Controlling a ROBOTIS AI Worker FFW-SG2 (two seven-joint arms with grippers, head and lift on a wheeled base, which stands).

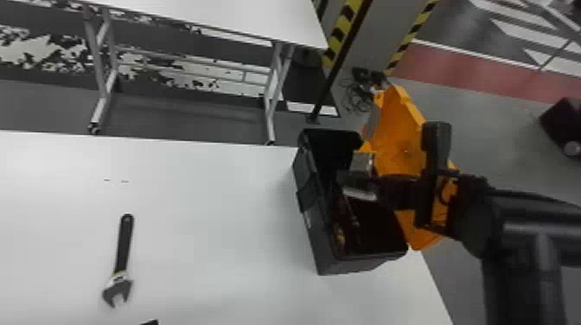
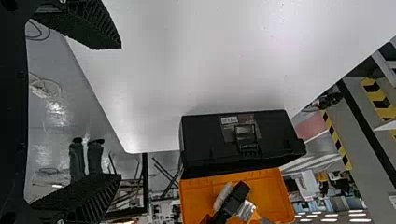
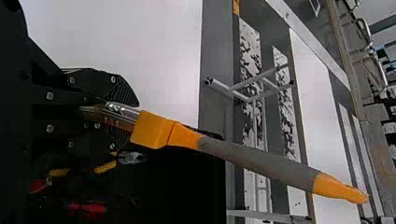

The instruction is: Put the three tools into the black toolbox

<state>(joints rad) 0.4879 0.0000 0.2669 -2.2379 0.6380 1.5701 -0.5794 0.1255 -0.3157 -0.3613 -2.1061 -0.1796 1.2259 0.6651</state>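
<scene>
Over the black toolbox (image 1: 322, 244) by the desk (image 1: 207, 216)'s right edge, the right gripper (image 3: 126, 119) has the brush (image 3: 261, 161) pinched near its bristles, handle jutting past the fingertips; best line that handle up with the box's length, clear the rim, lower, then release. The left gripper (image 2: 117, 112) is spread, empty; the wrench (image 1: 124, 246) lies well in from the desk's far edge.

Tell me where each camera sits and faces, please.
Head view: on the head, facing forward, down at table, toolbox, wrench; right arm shows.
Left wrist view: on that wrist, towards toolbox; left fingers show, open.
Right wrist view: on that wrist, over toolbox; right fingers hold brush.
Head and left wrist views share orange lid.
</scene>
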